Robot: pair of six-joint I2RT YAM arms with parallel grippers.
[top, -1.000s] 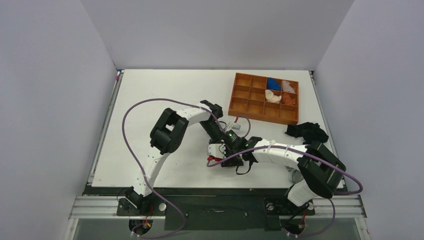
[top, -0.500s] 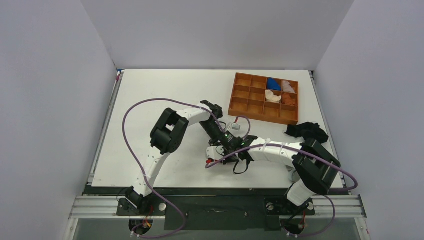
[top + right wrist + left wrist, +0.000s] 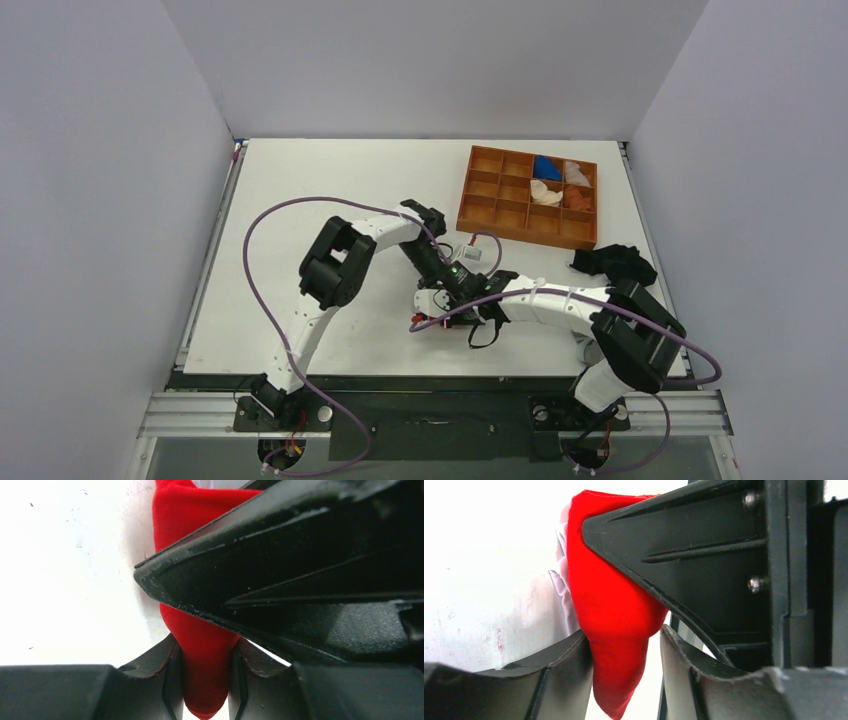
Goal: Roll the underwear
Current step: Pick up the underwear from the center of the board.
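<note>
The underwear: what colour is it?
The underwear is bright red, white-trimmed; clearest in the left wrist view.

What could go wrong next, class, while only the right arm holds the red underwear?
The left fingers and right fingers crowd one fold of the underwear, so they may collide. The fabric is bunched thickly between them; if the right grip slips, the bundle could unfurl.
</note>
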